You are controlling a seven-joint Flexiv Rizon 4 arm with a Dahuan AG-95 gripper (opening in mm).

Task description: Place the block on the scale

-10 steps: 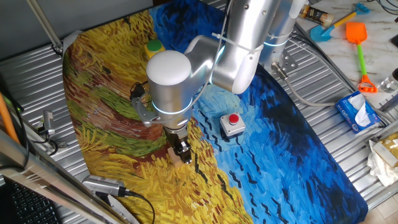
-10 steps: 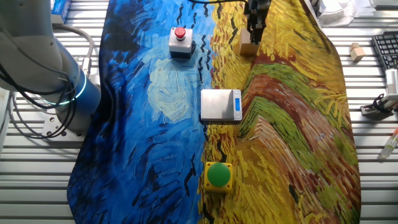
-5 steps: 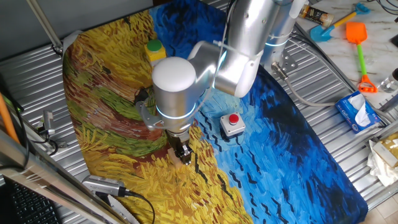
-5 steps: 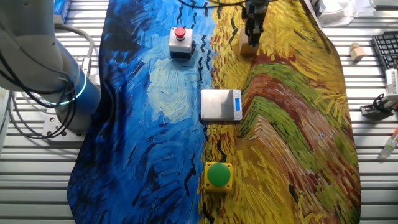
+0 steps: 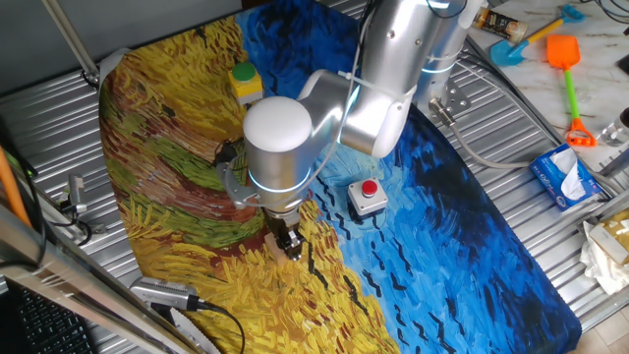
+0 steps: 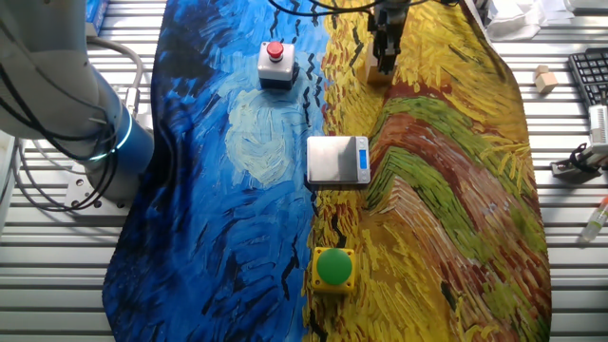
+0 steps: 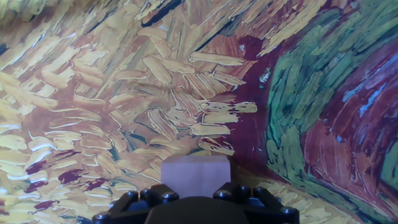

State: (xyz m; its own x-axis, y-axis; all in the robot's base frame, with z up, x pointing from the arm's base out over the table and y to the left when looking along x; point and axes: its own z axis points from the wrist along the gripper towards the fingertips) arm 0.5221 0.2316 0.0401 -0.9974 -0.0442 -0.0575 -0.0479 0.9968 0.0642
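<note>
The block (image 5: 292,252) is a small tan wooden cube on the yellow part of the painted cloth. It also shows in the other fixed view (image 6: 376,72) and fills the bottom middle of the hand view (image 7: 194,169). My gripper (image 5: 287,242) is lowered over the block with a finger on each side, and the block rests on the cloth. The gripper also shows in the other fixed view (image 6: 383,61). Its fingertips are hidden in the hand view. The scale (image 6: 337,160) is a flat grey plate with a blue tab, in the middle of the cloth, apart from the gripper.
A grey box with a red button (image 6: 275,63) stands on the blue part of the cloth and also shows in one fixed view (image 5: 368,196). A yellow box with a green button (image 6: 333,268) stands beyond the scale. The robot base (image 6: 90,142) stands beside the cloth.
The arm has shifted a little and the gripper has come down closer over the block. The block has not moved.
</note>
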